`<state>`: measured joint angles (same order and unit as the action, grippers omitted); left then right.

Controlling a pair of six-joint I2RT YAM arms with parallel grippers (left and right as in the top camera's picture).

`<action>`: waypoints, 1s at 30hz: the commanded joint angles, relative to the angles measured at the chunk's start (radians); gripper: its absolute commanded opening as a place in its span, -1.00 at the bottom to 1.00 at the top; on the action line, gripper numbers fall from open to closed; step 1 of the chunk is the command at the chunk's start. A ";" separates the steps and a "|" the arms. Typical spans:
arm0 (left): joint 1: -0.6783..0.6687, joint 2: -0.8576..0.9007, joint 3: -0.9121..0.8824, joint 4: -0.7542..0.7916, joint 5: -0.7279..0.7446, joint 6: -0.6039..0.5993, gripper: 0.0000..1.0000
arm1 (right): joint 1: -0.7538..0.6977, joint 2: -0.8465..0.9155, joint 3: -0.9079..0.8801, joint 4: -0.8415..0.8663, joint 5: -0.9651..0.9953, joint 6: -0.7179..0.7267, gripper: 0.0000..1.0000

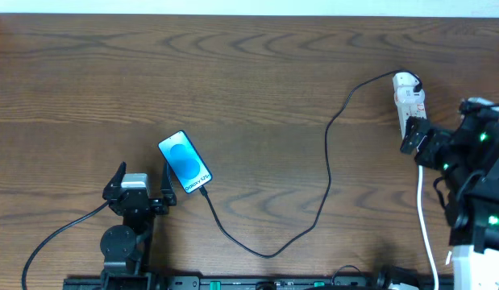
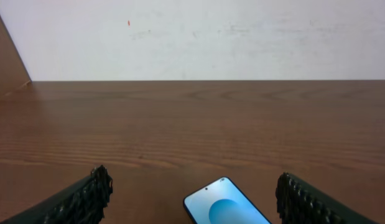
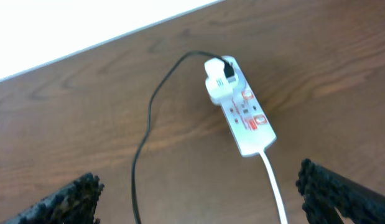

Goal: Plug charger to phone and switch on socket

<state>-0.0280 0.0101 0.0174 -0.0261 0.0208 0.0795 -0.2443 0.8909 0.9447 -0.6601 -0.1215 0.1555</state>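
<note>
- I am seeing the charger [image 1: 269,253] looping closest to the near edge of the tabletop [image 1: 249,64], then running off toward the far right corner.
- The left gripper [image 2: 192,193] is hovering over the near-left part of the tabletop. Its jaws are spread wide and holding nothing.
- The phone [image 1: 185,161] is lying flat and screen up just beyond it, left of centre, with one end showing between the open fingers in the left wrist view.
- The charger's tip is reaching the phone's nearer end and looks seated to me, though I cannot confirm that from here.
- The right gripper [image 3: 198,186] is hanging by the right edge, also wide open and empty. It is just short of the socket's near end, where the white cord [image 3: 276,186] is leaving.
- The socket [image 3: 242,112] is lying toward the far right corner, with a white adapter [image 3: 217,78] at its far end taking the black cable.
- I am judging the plugging as done and the switching as the step in hand.
- The next move calls for lowering one right fingertip onto a red mark [image 3: 259,121], but I cannot tell which mark is the switch.
- I am finding no containers on the tabletop.
</note>
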 commanded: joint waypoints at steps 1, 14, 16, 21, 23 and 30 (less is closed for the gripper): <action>0.004 -0.006 -0.013 -0.044 -0.013 0.014 0.73 | 0.004 -0.057 -0.102 0.050 -0.013 0.065 0.98; 0.004 -0.006 -0.013 -0.044 -0.013 0.014 0.73 | 0.004 -0.195 -0.392 0.340 -0.013 0.227 0.99; 0.004 -0.006 -0.013 -0.044 -0.013 0.014 0.73 | 0.004 -0.201 -0.411 0.373 -0.013 0.237 0.99; 0.004 -0.006 -0.013 -0.044 -0.013 0.014 0.73 | 0.004 -0.241 -0.447 0.421 -0.012 0.244 0.99; 0.004 -0.006 -0.013 -0.044 -0.013 0.014 0.73 | 0.004 -0.259 -0.451 0.422 -0.011 0.241 0.98; 0.004 -0.006 -0.013 -0.044 -0.013 0.014 0.73 | 0.006 -0.290 -0.451 0.444 -0.013 0.194 0.99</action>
<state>-0.0280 0.0101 0.0177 -0.0261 0.0208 0.0799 -0.2443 0.6121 0.5026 -0.2260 -0.1345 0.3744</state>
